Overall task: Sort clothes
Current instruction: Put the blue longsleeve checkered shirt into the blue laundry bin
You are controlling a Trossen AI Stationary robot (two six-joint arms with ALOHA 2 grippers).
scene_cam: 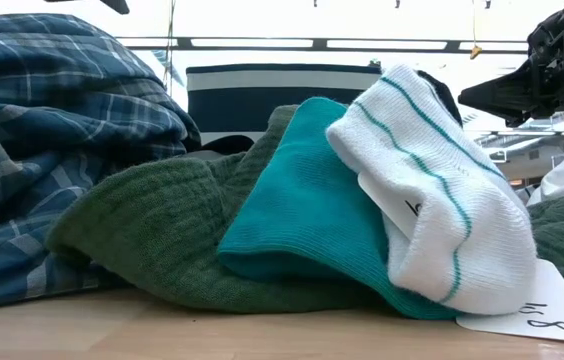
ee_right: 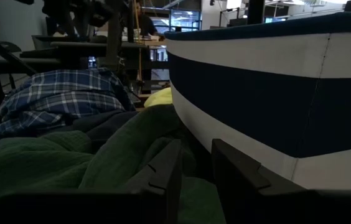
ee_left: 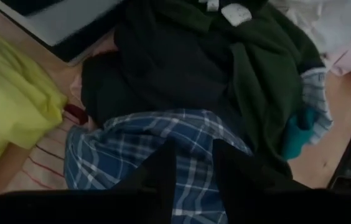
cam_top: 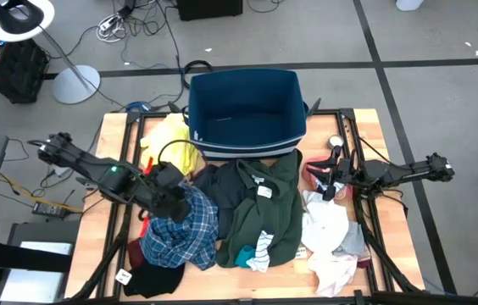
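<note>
Plaid blue garment (cam_top: 181,227) heaped mid-table beside dark green one (cam_top: 266,207); left gripper (cam_top: 169,196) hovers above it, fingers slightly parted, gripping nothing. Right gripper (cam_top: 330,188) near right edge, narrow gap, empty.

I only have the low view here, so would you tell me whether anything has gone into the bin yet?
Observer: From above, the navy bin looks empty.
Operator: Thanks. Where is the left gripper?
Observer: The left gripper hangs over the blue plaid shirt, fingers slightly apart, holding nothing.
Operator: And the right one?
Observer: The right gripper sits low by the dark green garment, near the bin's striped wall, fingers slightly apart.
</note>
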